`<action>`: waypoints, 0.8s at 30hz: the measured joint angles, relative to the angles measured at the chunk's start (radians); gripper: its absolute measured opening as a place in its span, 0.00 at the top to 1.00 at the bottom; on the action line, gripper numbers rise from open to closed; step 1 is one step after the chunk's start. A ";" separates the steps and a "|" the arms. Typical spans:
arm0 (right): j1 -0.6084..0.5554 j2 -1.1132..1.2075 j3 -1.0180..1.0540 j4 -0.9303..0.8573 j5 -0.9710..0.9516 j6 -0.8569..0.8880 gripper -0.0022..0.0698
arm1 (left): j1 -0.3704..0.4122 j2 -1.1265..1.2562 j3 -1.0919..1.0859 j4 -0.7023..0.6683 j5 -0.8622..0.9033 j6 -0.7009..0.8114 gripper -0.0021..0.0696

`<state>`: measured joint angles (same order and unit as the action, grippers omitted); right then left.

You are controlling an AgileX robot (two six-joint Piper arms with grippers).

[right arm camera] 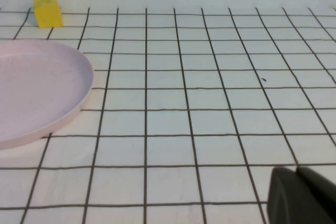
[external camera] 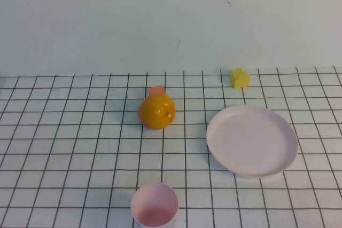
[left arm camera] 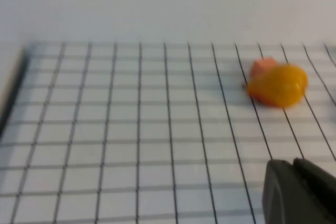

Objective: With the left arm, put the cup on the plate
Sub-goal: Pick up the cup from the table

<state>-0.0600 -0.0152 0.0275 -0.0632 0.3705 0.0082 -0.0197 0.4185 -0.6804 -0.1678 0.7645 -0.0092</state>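
1. Presently, cup (external camera: pixel 154 205): upright at the table's near edge, apart from the plate (external camera: pixel 251 140) toward the right edge.
2. Left gripper (left arm camera: pixel 302 192): high over bare grid; shut.
3. Right gripper (right arm camera: pixel 304 195): beside plate; likewise shut.
4. Orange fruit (external camera: pixel 157 111): mid-table.

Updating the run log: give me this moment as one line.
cup: near edge, upright, ungrasped | plate: empty | left gripper: away from cup | right gripper: parked | step: under way

1. My table (external camera: pixel 64 148) is white with a black grid.
2. Cup (external camera: pixel 154 204) and plate (external camera: pixel 251 139): pale pink.
3. Fruit (external camera: pixel 156 111): orange.
4. Far block (external camera: pixel 239 77): yellow.
5. My left gripper (left arm camera: pixel 300 192) and right gripper (right arm camera: pixel 303 196): black.
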 joint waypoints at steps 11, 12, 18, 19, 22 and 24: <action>0.000 0.000 0.000 0.000 0.000 0.000 0.97 | 0.000 0.343 -0.058 -0.345 0.355 0.322 0.97; 0.000 0.000 0.000 0.000 0.000 0.000 0.97 | 0.000 0.359 -0.058 -0.353 0.355 0.324 0.97; 0.000 0.000 0.000 0.000 0.000 0.000 0.97 | 0.000 0.431 -0.058 -0.467 0.355 0.385 0.97; 0.000 0.000 0.000 0.000 0.000 0.000 0.97 | 0.000 0.442 -0.058 -0.492 0.355 0.397 0.97; 0.000 0.000 0.000 0.000 0.000 0.000 0.97 | -0.005 0.483 -0.058 -0.534 0.340 0.421 0.97; 0.000 0.000 0.000 0.000 0.000 0.000 0.97 | -0.024 0.518 -0.058 -0.539 0.304 0.425 0.97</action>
<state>-0.0600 -0.0152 0.0275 -0.0632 0.3705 0.0082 -0.0441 0.9366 -0.7384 -0.7064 1.0689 0.4159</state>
